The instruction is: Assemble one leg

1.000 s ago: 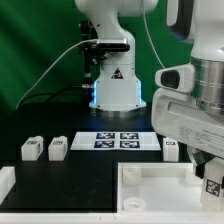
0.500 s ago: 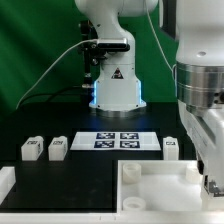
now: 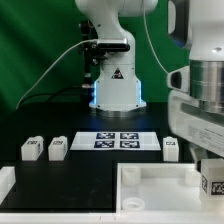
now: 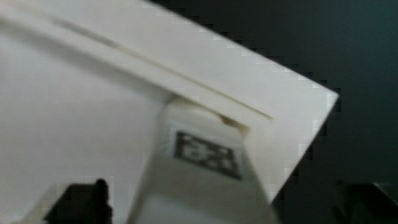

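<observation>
The gripper [image 3: 213, 178] is at the right edge of the exterior view, low down, over the right side of the big white panel [image 3: 150, 185]. A leg [image 3: 214, 185] with a black-and-white tag sits right under it, at the lower right of the frame. In the wrist view the same leg [image 4: 205, 165] stands in the middle, low in the frame, with the two dark fingers [image 4: 80, 200] on either side of it at the bottom. It looks like the jaws are open around this leg.

Three more legs wait on the black table. Two [image 3: 31, 148] [image 3: 57, 147] stand side by side at the left of the exterior view. One [image 3: 171, 147] stands at the right, just beside the marker board [image 3: 120, 140] in the middle.

The leg is a small, stubby block of white plastic. I think it is light and hard, so it will not bend or squash. Its sides look smooth, so it may slip or twist if the grip is weak. The best place to hold it is on two flat sides across from each other, near the top end. That leaves the bottom end free to go into the panel. The hold should be firm and straight, so the leg does not tilt.
</observation>
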`<state>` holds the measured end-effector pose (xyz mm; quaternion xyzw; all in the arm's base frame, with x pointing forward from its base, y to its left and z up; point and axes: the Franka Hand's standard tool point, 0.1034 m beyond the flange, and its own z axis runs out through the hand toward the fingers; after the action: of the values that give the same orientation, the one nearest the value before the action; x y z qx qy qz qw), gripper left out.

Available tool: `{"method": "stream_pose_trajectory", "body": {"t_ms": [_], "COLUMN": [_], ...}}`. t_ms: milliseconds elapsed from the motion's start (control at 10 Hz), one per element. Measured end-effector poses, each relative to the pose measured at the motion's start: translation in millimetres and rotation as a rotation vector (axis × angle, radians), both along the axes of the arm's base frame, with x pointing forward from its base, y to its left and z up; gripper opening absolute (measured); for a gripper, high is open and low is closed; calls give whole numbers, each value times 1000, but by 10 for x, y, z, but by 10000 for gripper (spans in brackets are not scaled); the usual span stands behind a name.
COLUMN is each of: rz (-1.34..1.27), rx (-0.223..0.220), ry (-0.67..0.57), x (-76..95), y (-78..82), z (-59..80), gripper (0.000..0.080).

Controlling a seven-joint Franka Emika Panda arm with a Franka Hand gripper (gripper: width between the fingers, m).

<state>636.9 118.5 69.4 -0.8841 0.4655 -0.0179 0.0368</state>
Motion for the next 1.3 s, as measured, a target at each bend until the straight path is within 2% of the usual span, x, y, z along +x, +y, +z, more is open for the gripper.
{"method": "stream_pose_trajectory", "body": {"t_ms": [100, 400, 600, 700, 900, 1000, 1100, 1200, 1300], "rz": [142, 452, 798, 907, 843, 806, 717, 645, 526], "rx": [-4, -35, -69, -72, -73, -69, -64, -61, -58], "ry": [-12, -26, -14, -6, -5, -5, -1, 2, 6], "x": [4, 7, 24, 43, 46, 45, 45, 46, 53], "y": [-38, -61, 6, 55, 33, 37, 40, 30, 6], "z": [67, 50, 91, 103, 93, 92, 91, 91, 95], "gripper": [642, 649, 649, 649, 649, 562, 353, 353, 300]}}
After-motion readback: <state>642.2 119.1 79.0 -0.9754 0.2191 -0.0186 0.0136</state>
